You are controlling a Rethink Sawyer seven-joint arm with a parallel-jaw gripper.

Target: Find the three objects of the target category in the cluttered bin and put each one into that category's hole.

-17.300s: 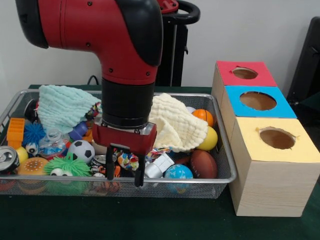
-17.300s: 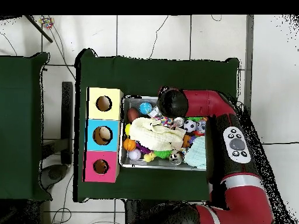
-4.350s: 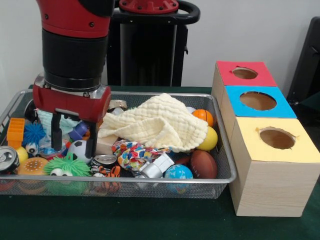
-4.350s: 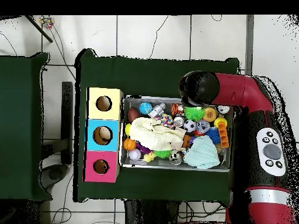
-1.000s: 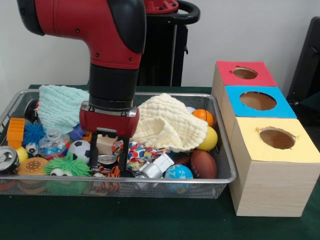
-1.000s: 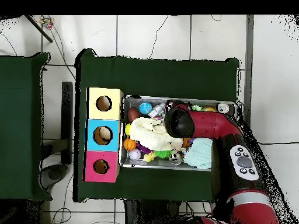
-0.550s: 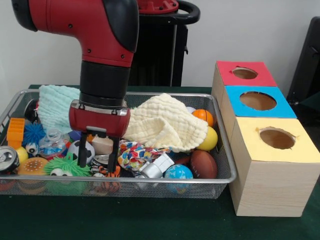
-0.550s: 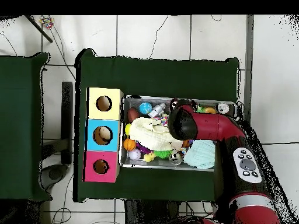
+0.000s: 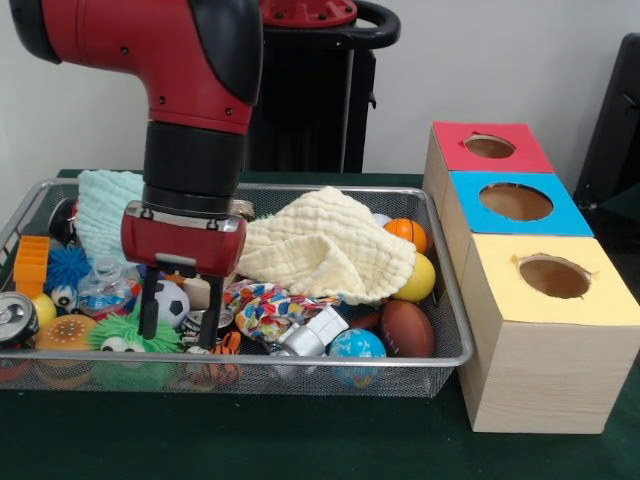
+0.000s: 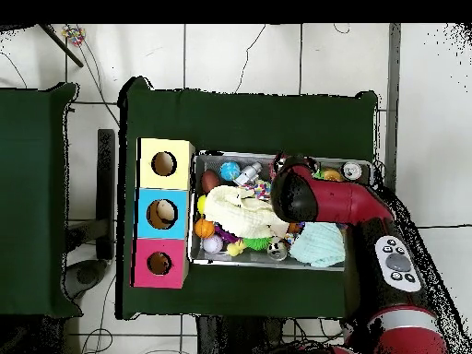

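Observation:
The bin [image 9: 300, 362], a silver wire-mesh basket, is full of toys, balls and two cloths; it also shows in the overhead view [image 10: 192, 207]. The hole [image 9: 489, 146] lies in the red top of the farthest wooden box and shows in the overhead view [image 10: 159, 264] too. My gripper [image 9: 180, 320] is open and hangs low over the bin's front left part. Its fingers [image 9: 150, 312] stand either side of a soccer ball [image 9: 176, 297], above a green spiky ball [image 9: 120, 335]. Nothing is held. In the overhead view the arm [image 10: 293, 194] hides the gripper.
A yellow cloth [image 9: 330, 245] covers the bin's middle and a teal cloth [image 9: 100, 205] its back left. A colourful rope toy [image 9: 265, 305], brown football [image 9: 405, 328], globe ball [image 9: 355, 345] and can [image 9: 15, 318] lie along the front. Blue-topped [image 9: 515, 202] and yellow-topped [image 9: 553, 277] boxes stand beside the red one.
Over the last second my gripper has moved left in the front view, from over the rope toy to over the soccer ball, still open and empty.

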